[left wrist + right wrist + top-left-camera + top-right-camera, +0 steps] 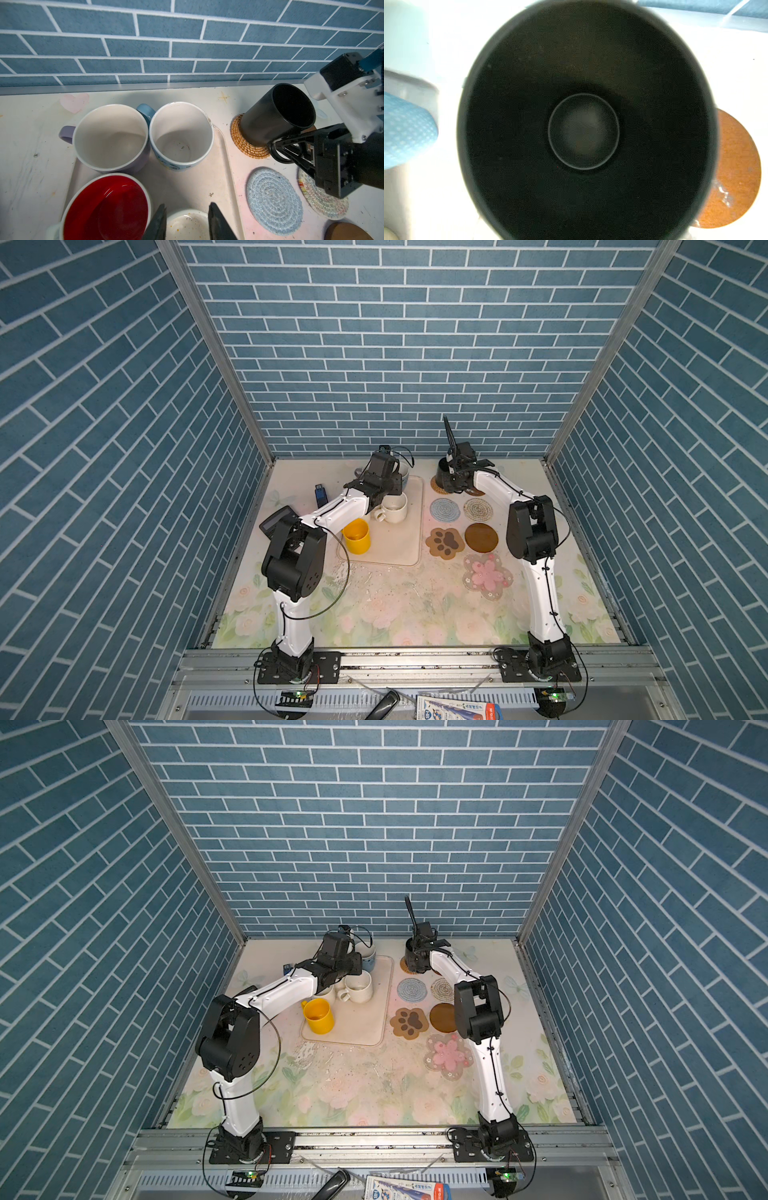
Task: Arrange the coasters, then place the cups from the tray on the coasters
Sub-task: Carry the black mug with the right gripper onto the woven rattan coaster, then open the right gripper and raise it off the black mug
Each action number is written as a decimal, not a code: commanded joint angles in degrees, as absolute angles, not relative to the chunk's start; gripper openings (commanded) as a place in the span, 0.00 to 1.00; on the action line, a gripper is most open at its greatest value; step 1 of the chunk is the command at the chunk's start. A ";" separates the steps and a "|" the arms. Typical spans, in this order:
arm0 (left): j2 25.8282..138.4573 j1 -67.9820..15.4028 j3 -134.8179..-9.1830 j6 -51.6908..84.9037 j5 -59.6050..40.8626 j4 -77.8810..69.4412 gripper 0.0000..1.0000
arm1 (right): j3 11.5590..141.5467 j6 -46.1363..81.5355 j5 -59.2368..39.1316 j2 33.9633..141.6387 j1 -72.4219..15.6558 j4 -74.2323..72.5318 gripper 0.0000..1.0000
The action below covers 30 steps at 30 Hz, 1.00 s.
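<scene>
As the bench reads from its left edge, clutter: black calculator (pixel 277 520) and a small blue object (pixel 320 494) lie on the table outside the tray; the display is unreadable.
Tray (pixel 395 551): beige, on the left half of the table; yellow mug (pixel 356 536) upright at its near-left corner.
Left gripper (pixel 187 207): over the tray's far half, jaws apart, nothing between them.
Cup under jaws: plain white mug (pixel 187 225), mouth up, directly below the gap.
Cups beyond: red-inside mug (pixel 108 207) just beside the white one; lavender-grey mug (pixel 110 137) and light blue mug (pixel 180 135) touching, at the tray's far end.
Key relation (judgement): the white mug's axis is upright and straight beneath the left jaws, so taking it calls for a descent, not a reach. The left arm is the nearer one to every tray cup.
Coasters: right of the tray; pale blue knit (pixel 274 199), whitish woven (pixel 324 203), paw (pixel 444 542), brown disc (pixel 481 538), pink flower (pixel 487 576).
Black mug (pixel 276 116): on the woven tan coaster (pixel 247 145), second brown disc (pixel 735 170) just beside; it looks leaned, and I cannot tell whether the base sits flat.
Right gripper (pixel 277 146): clamped on the black mug at its handle side.
Step (judgement): first cup being seated; release pending.
Writing: print on the light blue mug and on the packet (pixel 457 711) at the front rail, too small to read.
</scene>
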<state>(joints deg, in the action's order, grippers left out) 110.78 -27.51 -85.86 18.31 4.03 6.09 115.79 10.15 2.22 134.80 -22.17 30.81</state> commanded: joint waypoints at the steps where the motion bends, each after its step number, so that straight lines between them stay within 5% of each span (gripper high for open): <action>1: 112.04 -27.62 -86.13 17.43 4.91 5.98 0.35 | 118.52 7.95 1.94 131.74 -22.32 27.44 0.00; 13: 111.91 -27.92 -85.57 17.15 6.58 5.79 0.39 | 117.28 8.78 1.40 131.66 -22.42 27.23 0.01; 19: 111.44 -28.04 -84.16 16.99 9.01 5.31 0.46 | 114.95 8.81 1.11 130.46 -22.66 26.94 0.31; 30: 107.89 -29.04 -81.93 17.20 10.10 8.64 0.48 | 106.95 8.64 0.81 120.52 -22.87 23.38 0.48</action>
